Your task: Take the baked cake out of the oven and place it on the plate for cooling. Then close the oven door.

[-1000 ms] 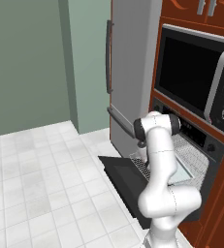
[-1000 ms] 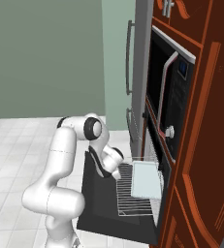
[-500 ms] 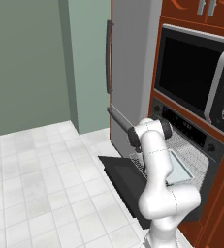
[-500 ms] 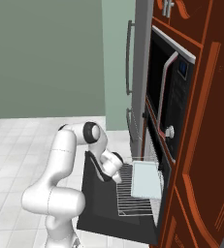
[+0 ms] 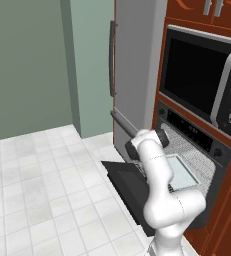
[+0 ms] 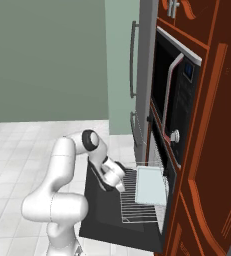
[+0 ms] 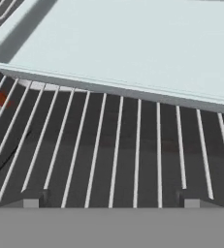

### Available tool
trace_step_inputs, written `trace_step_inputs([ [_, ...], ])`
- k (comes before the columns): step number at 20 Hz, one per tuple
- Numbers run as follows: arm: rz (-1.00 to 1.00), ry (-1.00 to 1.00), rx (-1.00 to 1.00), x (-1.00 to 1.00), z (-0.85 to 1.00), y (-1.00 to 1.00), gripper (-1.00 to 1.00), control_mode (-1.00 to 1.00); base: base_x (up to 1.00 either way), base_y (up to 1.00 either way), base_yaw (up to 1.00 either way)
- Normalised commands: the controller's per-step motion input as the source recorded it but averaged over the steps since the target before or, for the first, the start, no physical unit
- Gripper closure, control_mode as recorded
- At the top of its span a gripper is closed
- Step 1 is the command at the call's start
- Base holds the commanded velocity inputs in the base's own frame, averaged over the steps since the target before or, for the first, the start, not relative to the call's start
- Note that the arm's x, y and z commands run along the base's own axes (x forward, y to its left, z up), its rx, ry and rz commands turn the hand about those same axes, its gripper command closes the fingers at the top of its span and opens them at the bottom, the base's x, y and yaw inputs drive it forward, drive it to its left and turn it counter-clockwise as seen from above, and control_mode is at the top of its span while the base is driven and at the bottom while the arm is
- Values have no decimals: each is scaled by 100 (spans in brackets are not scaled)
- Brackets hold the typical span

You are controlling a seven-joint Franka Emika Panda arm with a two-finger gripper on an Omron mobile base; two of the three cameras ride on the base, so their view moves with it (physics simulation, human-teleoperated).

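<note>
1. The oven (image 5: 207, 150) is a black built-in unit set in reddish-brown wood cabinetry, below a silver-trimmed microwave (image 5: 202, 85).
2. The oven door (image 5: 127, 185) hangs fully open, a wide black panel lying roughly flat. Its long axis runs along the cabinet front and its free edge points out over the white tiled floor (image 5: 37, 190).
3. A wire rack (image 6: 137, 200) is pulled out of the oven over the open door. In the right base view its thin bars run from the oven mouth toward the door's outer edge.
4. A pale, flat rectangular tray (image 6: 151, 186) lies on the rack's inner part, at the oven mouth.
5. The white arm bends down over the door, and the gripper (image 6: 118, 186) sits low above the rack, just beside the tray's outer edge, aimed toward the oven.
6. In the hand view the two dark fingertips (image 7: 31, 198) stand far apart at the bottom with bare rack bars (image 7: 113, 145) between them. The jaws are spread wide and grasp nothing.
7. The tray's pale surface (image 7: 133, 43) lies just past the fingertips.
8. I cannot tell where the baked cake is.
</note>
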Motion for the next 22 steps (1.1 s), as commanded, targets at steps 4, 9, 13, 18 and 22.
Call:
trace_step_inputs([
  [4, 0, -3, 0, 12, -24, 0, -100, -100, 0, 0, 0],
  [9, 0, -3, 0, 6, -20, 0, -100, -100, 0, 0, 0],
  [13, 0, -4, 0, 12, -15, 0, -100, -100, 0, 0, 0],
  [18, 0, -4, 0, 15, -14, 0, -100, -100, 0, 0, 0],
  [22, 0, -3, 0, 16, -15, 0, -100, -100, 0, 0, 0],
])
